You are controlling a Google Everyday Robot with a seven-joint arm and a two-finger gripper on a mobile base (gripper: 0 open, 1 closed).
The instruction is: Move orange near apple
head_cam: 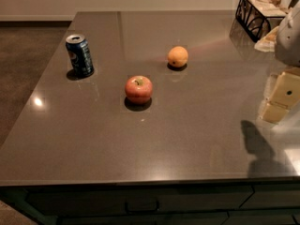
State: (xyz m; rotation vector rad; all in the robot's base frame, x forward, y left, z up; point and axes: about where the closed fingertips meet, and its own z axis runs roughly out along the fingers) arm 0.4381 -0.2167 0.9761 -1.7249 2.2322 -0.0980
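Gripper [280, 100] over the counter [187, 139] right edge; apple [138, 89], orange [178, 56] central.

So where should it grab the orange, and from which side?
Probably across its widest middle, coming down from above. The orange is round with no handle, and sits alone on the counter, apart from the apple and can, so the top is free. The gripper hangs at the right edge, well away from it.

Glossy countertop [187, 135], matte-skinned orange [178, 56], shiny metal can [79, 55]; cream plastic gripper [280, 101] hangs at right edge.
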